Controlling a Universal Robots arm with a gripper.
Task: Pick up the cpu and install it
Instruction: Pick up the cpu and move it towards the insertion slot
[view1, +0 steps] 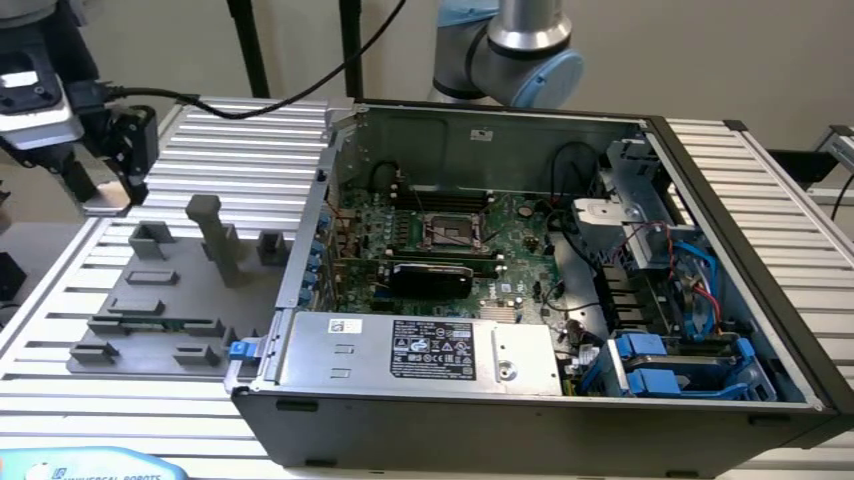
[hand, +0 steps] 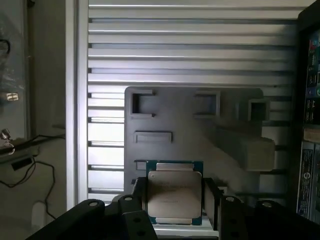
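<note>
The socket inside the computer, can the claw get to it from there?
Probably yes. The claw, gripping the cpu, hangs far off at the exterior view's left, but the computer case lies open on top and nothing covers the socket.

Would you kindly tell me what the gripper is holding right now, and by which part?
The gripper holds the cpu, clamped by two opposite side edges, with its pale metal top facing the wrist camera.
</note>
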